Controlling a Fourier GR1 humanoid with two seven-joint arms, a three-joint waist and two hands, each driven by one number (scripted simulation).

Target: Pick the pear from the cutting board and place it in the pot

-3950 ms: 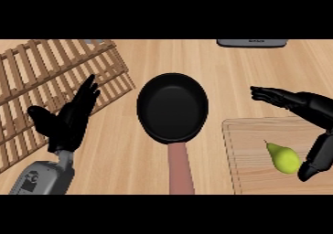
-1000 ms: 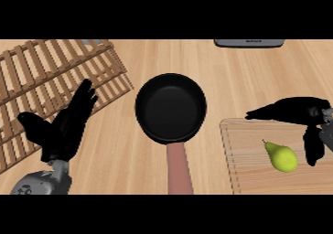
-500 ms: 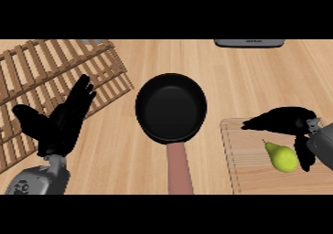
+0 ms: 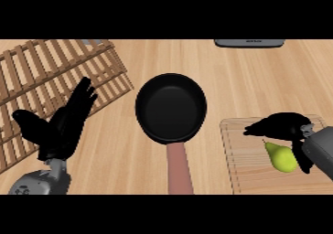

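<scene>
A yellow-green pear (image 4: 282, 158) lies on the pale wooden cutting board (image 4: 254, 173) at the lower right. My right hand (image 4: 282, 126) hovers right over the pear's far end, fingers bent downward around its top but not closed on it; the thumb hangs at the pear's right side. A black pan (image 4: 171, 108) with a reddish-brown handle (image 4: 179, 170) sits in the middle of the counter, nothing in it. My left hand (image 4: 61, 128) rests open at the lower left, fingers up.
A wooden slatted rack (image 4: 47, 82) covers the counter's left side, partly behind the left hand. A grey appliance edge (image 4: 249, 43) shows at the top right. Bare wood counter lies between the pan and the cutting board.
My right hand has moved left and down from the board's far right corner to over the pear, and its fingers have curled in. The left hand has drifted slightly; the pear has not moved.
</scene>
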